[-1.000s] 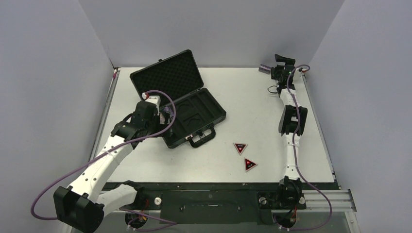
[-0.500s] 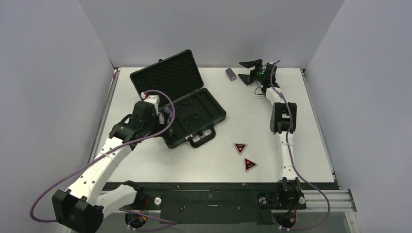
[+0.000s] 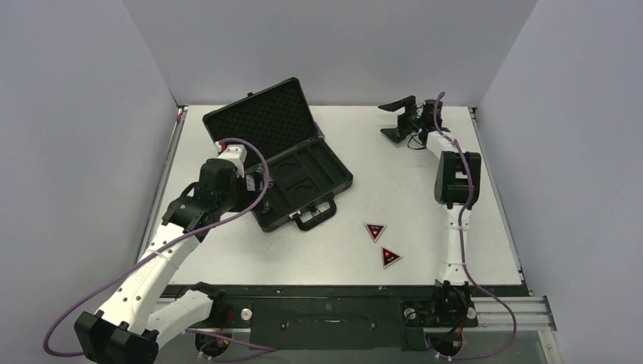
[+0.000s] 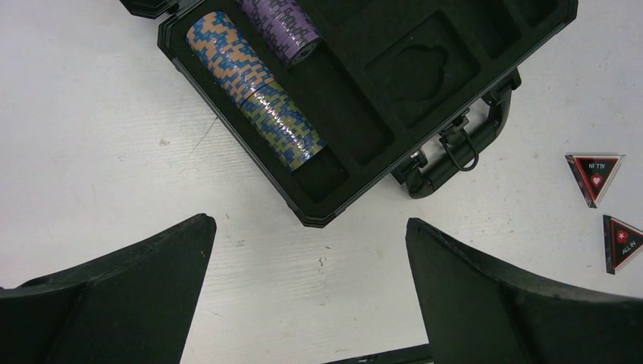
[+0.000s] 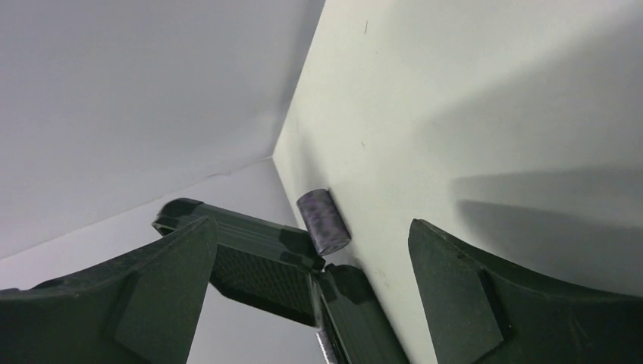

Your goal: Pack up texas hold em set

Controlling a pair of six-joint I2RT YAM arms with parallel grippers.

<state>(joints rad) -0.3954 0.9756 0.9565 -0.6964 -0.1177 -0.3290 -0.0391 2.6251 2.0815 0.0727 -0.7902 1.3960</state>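
The black briefcase (image 3: 303,178) lies open at the back left with its foam lid (image 3: 261,114) up. In the left wrist view its base (image 4: 455,45) holds a blue-and-tan chip stack (image 4: 254,91) and a purple chip stack (image 4: 280,26). My left gripper (image 4: 308,224) is open and empty over bare table by the case's near left corner; it also shows in the top view (image 3: 246,186). Another purple chip stack (image 5: 324,221) lies on its side on the table ahead of my open, empty right gripper (image 5: 312,224), which is at the back (image 3: 396,120). Two red-and-black triangular tokens (image 3: 374,230) (image 3: 390,257) lie on the table.
The case handle (image 3: 315,216) points toward the near edge. Grey walls close in the table on the left, back and right. The right arm (image 3: 457,178) stretches along the right side. The tokens also show in the left wrist view (image 4: 595,174) (image 4: 622,243).
My right gripper swung left from the back right corner, sent the purple chip stack across the table to the case lid, then drew back a little. My left arm rose slightly.
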